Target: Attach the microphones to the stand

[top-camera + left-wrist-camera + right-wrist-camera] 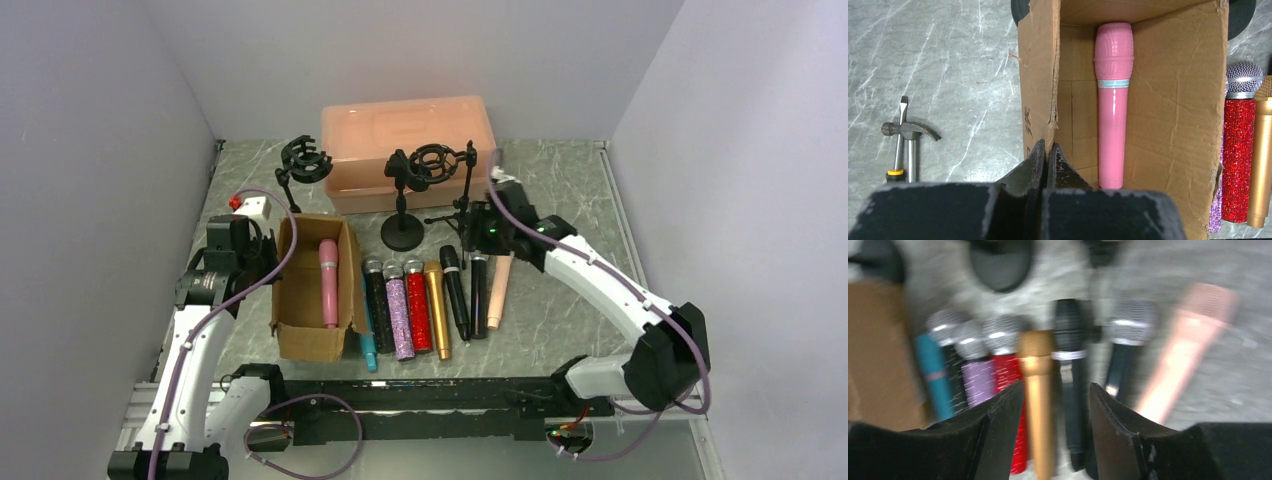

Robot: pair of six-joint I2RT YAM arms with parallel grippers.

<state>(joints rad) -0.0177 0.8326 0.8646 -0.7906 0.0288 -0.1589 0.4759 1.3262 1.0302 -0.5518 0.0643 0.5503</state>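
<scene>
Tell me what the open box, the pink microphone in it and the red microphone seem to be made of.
Box: brown cardboard, matte; torn, creased edges.
Pink microphone: likely plastic, glossy; a light streak runs down its handle.
Red microphone: glitter-covered body, core material unclear; silvery mesh head, probably metal.

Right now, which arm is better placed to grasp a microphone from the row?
Right. The right end effector, open, hovers above the gold microphone and black microphone; the left end effector, shut, is beside the cardboard box.

No legible text, unreadable print on box (pixel 1173 100)
</scene>
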